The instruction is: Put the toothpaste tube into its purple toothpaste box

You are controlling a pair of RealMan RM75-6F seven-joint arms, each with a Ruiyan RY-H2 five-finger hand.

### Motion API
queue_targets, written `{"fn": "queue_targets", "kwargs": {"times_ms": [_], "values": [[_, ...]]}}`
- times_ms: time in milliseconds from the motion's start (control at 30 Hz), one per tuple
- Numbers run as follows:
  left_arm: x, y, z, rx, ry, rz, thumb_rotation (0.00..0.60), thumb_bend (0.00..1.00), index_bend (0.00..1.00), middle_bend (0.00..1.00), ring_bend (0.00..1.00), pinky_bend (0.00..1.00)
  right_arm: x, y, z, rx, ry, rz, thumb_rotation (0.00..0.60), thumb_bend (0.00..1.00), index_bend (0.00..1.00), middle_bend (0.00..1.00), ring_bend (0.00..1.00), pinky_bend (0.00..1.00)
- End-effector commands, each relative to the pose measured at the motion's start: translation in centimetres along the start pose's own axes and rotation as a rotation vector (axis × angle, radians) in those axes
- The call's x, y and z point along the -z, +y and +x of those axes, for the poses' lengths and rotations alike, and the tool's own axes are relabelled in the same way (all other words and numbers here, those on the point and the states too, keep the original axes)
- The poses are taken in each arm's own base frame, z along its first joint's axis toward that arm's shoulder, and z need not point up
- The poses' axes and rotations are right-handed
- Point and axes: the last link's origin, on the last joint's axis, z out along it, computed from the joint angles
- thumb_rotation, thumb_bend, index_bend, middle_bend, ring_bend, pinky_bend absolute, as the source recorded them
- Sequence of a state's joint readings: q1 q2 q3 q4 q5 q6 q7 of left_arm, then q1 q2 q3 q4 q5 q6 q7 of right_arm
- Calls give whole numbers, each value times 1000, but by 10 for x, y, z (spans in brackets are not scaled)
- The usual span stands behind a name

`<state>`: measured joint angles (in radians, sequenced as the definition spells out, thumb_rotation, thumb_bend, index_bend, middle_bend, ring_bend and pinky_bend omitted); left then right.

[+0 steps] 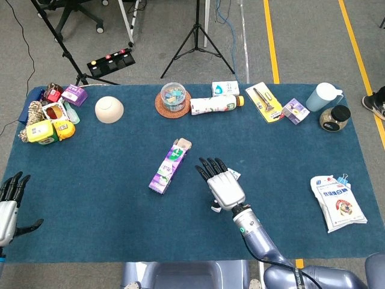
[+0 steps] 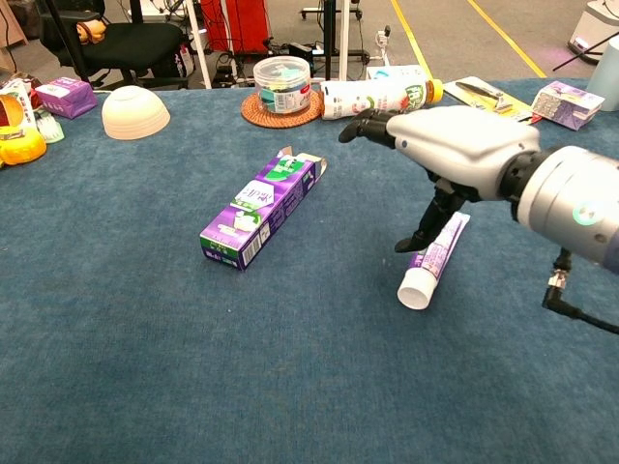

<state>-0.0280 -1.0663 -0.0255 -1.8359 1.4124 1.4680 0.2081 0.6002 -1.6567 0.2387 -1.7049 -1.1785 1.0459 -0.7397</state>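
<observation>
- Head view: the right hand [image 1: 224, 185] hovers over the toothpaste tube [image 1: 216, 208], fingers spread wide and holding nothing; only the tube's white cap end and a sliver of its far end peek out from under the palm. The tube lies near the middle of the tabletop [image 1: 108, 180], a little toward the front edge. The purple toothpaste box [image 1: 169, 166] lies just to its left, flat, with its open flap end turned toward the back edge. The left hand [image 1: 8, 201] hovers over the front left corner, fingers apart and empty.
- Chest view: the right hand [image 2: 450, 150] is above the toothpaste tube [image 2: 431, 259], thumb reaching down beside the tube's upper side; whether it touches I cannot tell. The other fingers extend forward, clear of it. The purple toothpaste box [image 2: 259, 209] sits apart to the left, flaps open at its far end. The left hand does not show here.
- Judgement: the step in hand is the reach for the tube, grasp not yet made. The next move calls for lowering the palm and closing the fingers around the tube's body, then lifting it and lining it up with the box's open far end.
</observation>
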Motion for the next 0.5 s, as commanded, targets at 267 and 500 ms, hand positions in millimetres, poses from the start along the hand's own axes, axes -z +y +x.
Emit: {"fn": "queue_targets", "kwargs": {"times_ms": [267, 500], "values": [[-4, 0, -2, 0, -11, 9, 600, 65, 0, 0, 0, 144, -23, -24, -18, 111, 18, -93, 600, 0, 89, 16, 0, 53], [-3, 0, -1, 4, -12, 11, 600, 66, 0, 0, 0, 145, -23, -33, -26, 176, -17, -120, 600, 0, 75, 5, 0, 53]]}}
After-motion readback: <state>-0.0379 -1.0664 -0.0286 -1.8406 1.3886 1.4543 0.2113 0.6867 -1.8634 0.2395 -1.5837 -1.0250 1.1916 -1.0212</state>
